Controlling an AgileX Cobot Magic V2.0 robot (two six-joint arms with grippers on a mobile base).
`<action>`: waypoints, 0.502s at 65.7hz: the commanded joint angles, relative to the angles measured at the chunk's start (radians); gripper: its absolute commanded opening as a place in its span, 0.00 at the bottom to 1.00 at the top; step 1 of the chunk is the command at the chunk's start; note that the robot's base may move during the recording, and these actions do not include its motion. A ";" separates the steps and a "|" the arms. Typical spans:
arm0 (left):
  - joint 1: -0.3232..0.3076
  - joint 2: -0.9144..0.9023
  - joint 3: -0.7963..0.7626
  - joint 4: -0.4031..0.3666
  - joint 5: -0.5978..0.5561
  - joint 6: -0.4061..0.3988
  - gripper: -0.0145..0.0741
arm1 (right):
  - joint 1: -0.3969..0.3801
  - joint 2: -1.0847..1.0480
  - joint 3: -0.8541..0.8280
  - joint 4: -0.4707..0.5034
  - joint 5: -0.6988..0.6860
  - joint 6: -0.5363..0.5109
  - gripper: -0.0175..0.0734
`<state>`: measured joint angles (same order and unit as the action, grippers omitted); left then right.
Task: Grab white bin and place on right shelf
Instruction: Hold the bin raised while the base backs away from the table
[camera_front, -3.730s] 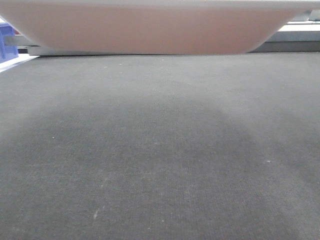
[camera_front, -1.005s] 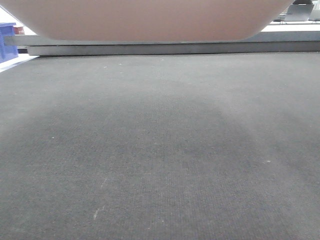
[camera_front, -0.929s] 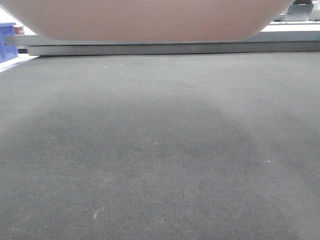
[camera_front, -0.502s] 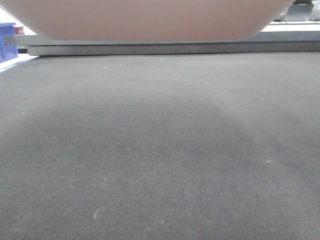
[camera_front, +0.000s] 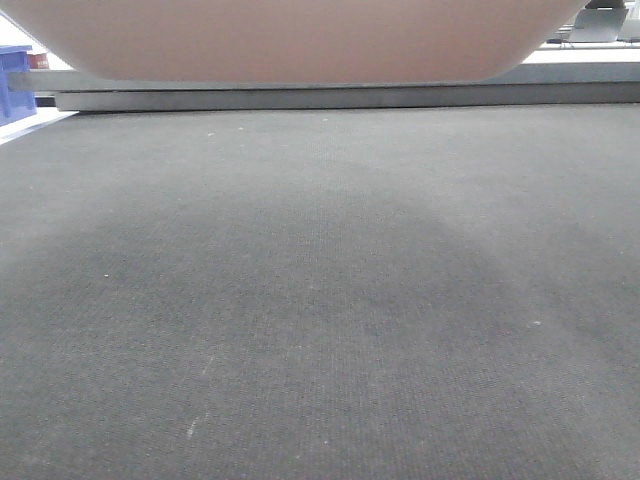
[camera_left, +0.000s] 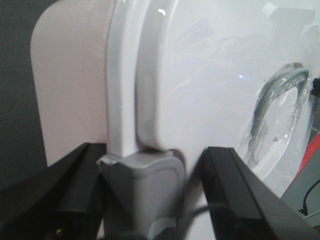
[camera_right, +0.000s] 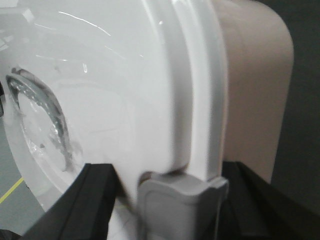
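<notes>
Holding the white bin (camera_front: 300, 40) up just above the dark table (camera_front: 320, 300), underside clear of it. Left claw (camera_left: 149, 162) pinched across the lid rim at a grey latch (camera_left: 142, 192). Right claw (camera_right: 165, 172) clamped likewise on the opposite latch (camera_right: 182, 205). Beyond the table's far edge, a grey metal rail.

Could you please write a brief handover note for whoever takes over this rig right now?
Left gripper: shut on the white bin, straddling a grey latch at the lid rim.
Right gripper: the same, at the opposite end.
Bin: held above the dark mat, not touching it.
Done: grab and lift.
Left: carry it to the right shelf and set it down. The shelf cannot be identified here; only a steel rail shows beyond the mat.
</notes>
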<state>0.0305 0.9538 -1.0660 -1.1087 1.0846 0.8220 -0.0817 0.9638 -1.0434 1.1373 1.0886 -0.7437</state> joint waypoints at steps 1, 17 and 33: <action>-0.031 -0.017 -0.036 -0.237 0.115 0.016 0.44 | 0.026 -0.021 -0.039 0.271 0.227 -0.003 0.70; -0.031 -0.017 -0.036 -0.237 0.115 0.016 0.44 | 0.026 -0.021 -0.039 0.271 0.227 -0.003 0.70; -0.031 -0.017 -0.036 -0.237 0.115 0.016 0.44 | 0.026 -0.021 -0.039 0.271 0.226 -0.003 0.70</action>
<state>0.0305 0.9538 -1.0660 -1.1087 1.0846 0.8220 -0.0817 0.9638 -1.0434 1.1373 1.0886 -0.7437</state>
